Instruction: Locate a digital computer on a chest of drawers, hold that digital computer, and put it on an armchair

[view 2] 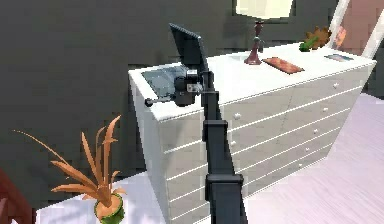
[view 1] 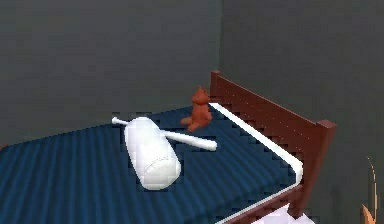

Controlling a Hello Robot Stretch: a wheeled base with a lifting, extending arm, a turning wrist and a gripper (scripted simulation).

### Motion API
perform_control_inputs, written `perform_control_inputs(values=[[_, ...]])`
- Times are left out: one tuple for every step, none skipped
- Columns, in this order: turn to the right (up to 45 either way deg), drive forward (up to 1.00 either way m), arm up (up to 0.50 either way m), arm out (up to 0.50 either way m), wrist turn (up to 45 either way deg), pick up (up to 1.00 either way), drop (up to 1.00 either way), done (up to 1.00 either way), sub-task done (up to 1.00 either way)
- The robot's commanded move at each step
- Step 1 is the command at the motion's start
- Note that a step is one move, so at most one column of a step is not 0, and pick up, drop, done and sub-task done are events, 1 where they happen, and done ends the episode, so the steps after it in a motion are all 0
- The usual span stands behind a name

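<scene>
Reaching at the dresser's (view 2: pixel 290 120) corner, the gripper (view 2: pixel 158 99) has the laptop (view 2: pixel 187 45) just beyond it; I cannot tell whether it holds anything.

finishes, both views
bed cover (view 1: pixel 60 170): dark blue cloth, ribbed stripes, matt. bolster (view 1: pixel 155 153): white cloth, smooth. bat (view 1: pixel 195 142): white, smooth, faint sheen; wood or plastic, can't tell. teddy bear (view 1: pixel 200 110): rust-brown, soft matt plush look. bed frame (view 1: pixel 270 118): dark red-brown wood, slight gloss. wall (view 1: pixel 90 50): flat grey, matt. chest of drawers (view 2: pixel 290 110): white painted, smooth, matt. laptop (view 2: pixel 187 45): dark smooth casing, low sheen; plastic or metal unclear. lamp shade (view 2: pixel 263 8): cream, cloth-like. lamp base (view 2: pixel 256 50): dark red-brown, polished look. arm (view 2: pixel 222 150) and end effector (view 2: pixel 152 100): black, matt, hard-surfaced. plant leaves (view 2: pixel 90 160): orange-brown, smooth.
</scene>
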Motion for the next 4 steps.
perform_control_inputs(values=[[0.0, 0.0, 0.1, 0.0, 0.0, 0.0, 0.0, 0.0, 0.0], [0.0, 0.0, 0.02, 0.0, 0.0, 0.0, 0.0, 0.0, 0.0], [0.0, 0.0, 0.0, 0.0, -45.0, 0.0, 0.0, 0.0, 0.0], [0.0, 0.0, 0.0, 0.0, -45.0, 0.0, 0.0, 0.0, 0.0]])
